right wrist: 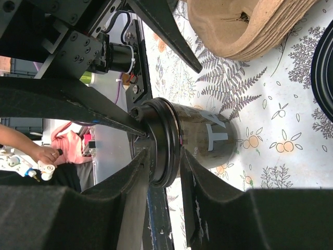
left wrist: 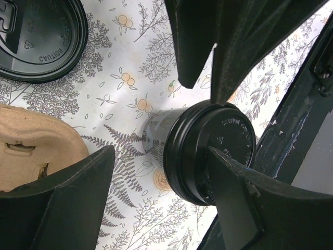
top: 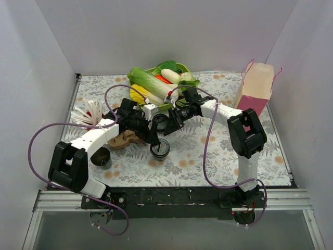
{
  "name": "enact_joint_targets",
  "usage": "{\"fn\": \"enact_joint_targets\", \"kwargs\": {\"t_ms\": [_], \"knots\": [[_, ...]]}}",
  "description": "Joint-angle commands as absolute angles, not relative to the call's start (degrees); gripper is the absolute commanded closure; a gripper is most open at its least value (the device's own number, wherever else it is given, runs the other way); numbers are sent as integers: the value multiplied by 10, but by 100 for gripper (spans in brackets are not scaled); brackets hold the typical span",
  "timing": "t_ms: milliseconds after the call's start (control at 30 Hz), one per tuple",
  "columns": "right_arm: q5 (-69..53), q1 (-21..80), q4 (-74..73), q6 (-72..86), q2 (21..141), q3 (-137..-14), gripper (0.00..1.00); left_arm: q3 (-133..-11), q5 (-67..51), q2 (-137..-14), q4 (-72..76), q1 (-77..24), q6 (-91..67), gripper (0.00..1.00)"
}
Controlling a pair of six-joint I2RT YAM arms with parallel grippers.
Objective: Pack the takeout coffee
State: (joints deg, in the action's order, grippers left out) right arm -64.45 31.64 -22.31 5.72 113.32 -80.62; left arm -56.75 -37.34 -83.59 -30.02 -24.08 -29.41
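The takeout coffee, a dark cup with a round black lid, stands on the flowered mat between both arms. My right gripper is part open and holds nothing: its fingers hover just behind the cup, clear of the lid. My left gripper is open wide. Its right fingertip rests on the lid's top, and its left finger stands well clear of the cup. In the top view both grippers crowd over the cup.
The brown cardboard carrier lies just left of the cup. A second dark cup stands near the left arm, and another black lid lies beyond the carrier. White straws poke out beside the left arm, and a vegetable tray and a pink bag stand at the back.
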Motion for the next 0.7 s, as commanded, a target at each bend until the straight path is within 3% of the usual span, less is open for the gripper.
{"fn": "enact_joint_targets", "kwargs": {"t_ms": [0, 167, 400, 667], "knots": [[-649, 319, -232, 36, 1100, -815, 62, -583, -364, -843, -294, -236, -291, 30], [-642, 320, -243, 17, 1093, -823, 57, -579, -363, -846, -287, -235, -293, 30], [-643, 318, -261, 5, 1074, -839, 8, -585, -398, -832, -286, -229, -300, 26], [-643, 310, -282, 10, 1056, -830, 2, -610, -456, -789, -264, -223, -373, 16]]}}
